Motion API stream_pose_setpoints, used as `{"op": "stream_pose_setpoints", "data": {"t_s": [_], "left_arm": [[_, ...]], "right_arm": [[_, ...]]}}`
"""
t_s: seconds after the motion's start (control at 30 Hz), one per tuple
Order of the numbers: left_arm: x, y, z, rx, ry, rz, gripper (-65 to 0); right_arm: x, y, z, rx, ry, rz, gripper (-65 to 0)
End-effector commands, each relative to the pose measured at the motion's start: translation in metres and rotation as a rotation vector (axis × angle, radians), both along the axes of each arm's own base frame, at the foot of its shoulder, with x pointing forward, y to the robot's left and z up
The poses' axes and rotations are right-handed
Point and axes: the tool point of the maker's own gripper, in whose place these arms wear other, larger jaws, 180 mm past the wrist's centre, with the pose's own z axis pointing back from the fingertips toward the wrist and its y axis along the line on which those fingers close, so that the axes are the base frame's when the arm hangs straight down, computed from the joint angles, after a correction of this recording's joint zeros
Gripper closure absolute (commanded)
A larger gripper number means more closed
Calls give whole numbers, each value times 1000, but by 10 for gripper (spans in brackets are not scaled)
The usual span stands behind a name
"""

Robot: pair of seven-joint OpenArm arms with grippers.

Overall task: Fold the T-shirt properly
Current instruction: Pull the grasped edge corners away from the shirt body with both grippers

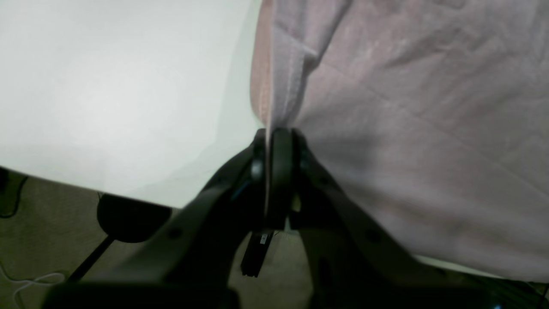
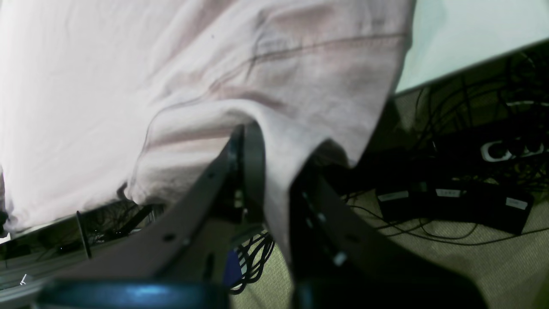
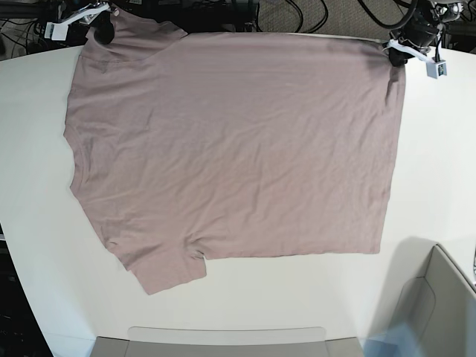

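Mauve-pink cotton, the T-shirt [image 3: 238, 149] is spread out over your white desk [image 3: 37, 245] with its far edge held up, its cloth lightly creased across the body. In the base view your two tools sit at the far edge of the desk, one at each far corner of the garment.

Left tool [image 1: 276, 137]: the jaws are pressed together on a pinch of the T-shirt's [image 1: 407, 128] edge. From this tool the fabric runs ahead and to the right, with a narrow folded band rising straight ahead of the tips. To the tool's left you see bare desk [image 1: 107, 86], and below it the floor. In the base view this tool [image 3: 398, 56] holds the garment's far corner at the straight hem end, on that picture's right.

Right tool [image 2: 257, 137]: the jaws are closed on a gathered fold of the T-shirt [image 2: 128, 86], which drapes over the tips and hangs between the two fingers. A stitched seam line crosses the cloth just ahead of the tool. To the tool's right a small strip of desk [image 2: 463, 25] shows, and below it dark cables and boxes on the floor [image 2: 493, 257]. In the base view this tool [image 3: 104, 26] grips the far corner at the sleeve end, on that picture's left.

Near sleeve [image 3: 167, 271]: it lies flat at the desk's near side, well apart from both tools. A grey bin [image 3: 439, 305] stands at the near right corner of the base view, apart from the garment.
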Motion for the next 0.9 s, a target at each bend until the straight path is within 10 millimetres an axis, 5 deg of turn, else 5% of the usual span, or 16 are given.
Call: {"op": "stream_pose_setpoints", "data": {"t_s": [0.0,0.2,0.37,0.87], "left_arm": [[-21,3,-6,23,102,-12,0],[1,4,18,66,29,-33,0],[0,14,35,99,-2,30,0],[46,7,40,42,-21,15,0]], "right_arm": [[8,-2,12,-7,-49,12,0],[27,6,32,-17,-118,44,0],[43,9,46,-26,-172,59,0],[82,1,46,-150,-197,108,0]]}}
